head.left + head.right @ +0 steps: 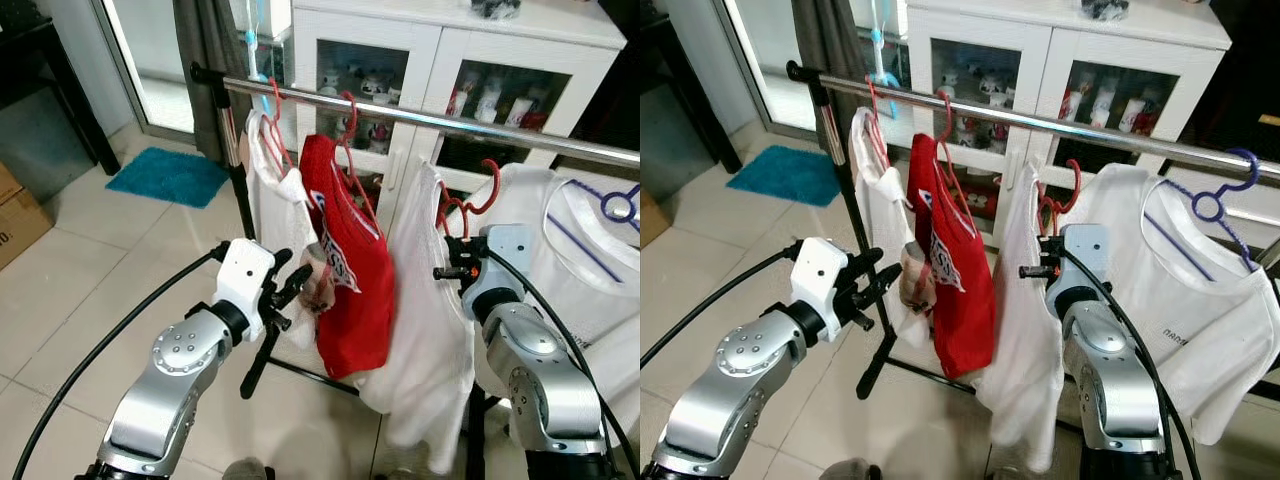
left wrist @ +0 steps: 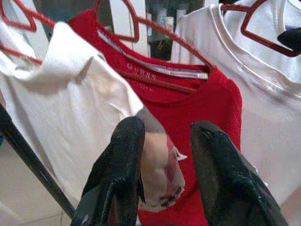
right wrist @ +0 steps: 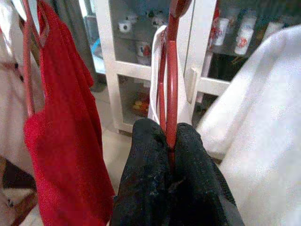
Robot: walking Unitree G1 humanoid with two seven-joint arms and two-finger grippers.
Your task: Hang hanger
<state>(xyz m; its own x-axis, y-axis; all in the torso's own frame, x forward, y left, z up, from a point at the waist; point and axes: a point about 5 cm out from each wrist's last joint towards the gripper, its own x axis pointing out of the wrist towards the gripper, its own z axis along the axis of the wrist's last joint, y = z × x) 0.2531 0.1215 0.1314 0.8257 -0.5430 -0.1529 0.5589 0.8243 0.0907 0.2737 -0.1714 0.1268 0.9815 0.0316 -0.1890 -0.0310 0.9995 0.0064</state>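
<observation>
Head views: A silver metal clothes rail (image 1: 480, 128) is seen running across a white glass-door cabinet (image 1: 450, 60). Three garments are already hooked on it: a white shirt on a red hanger (image 1: 272, 190), a red printed T-shirt (image 1: 345, 270), and a white T-shirt on a purple plastic hanger (image 1: 1215, 205). Between the red T-shirt and the purple one, a white T-shirt on a red wire hanger (image 1: 468, 205) is held just below the rail by the right gripper (image 1: 458, 262); its hook is not yet over the bar. It is judged to be gripped at the neck so that the hook stays upright for lifting onto the free stretch of rail. The left gripper (image 1: 290, 285) is seen beside the leftmost white shirt.

Left wrist view: The two black fingers (image 2: 120, 174) are spread apart, with nothing pinched; the red T-shirt's front hangs beyond the gap. Whether cloth is touched cannot be told.

Right wrist view: The black fingers (image 3: 146, 179) are pressed together on the stem of the red wire hanger, which rises straight from them.
</observation>
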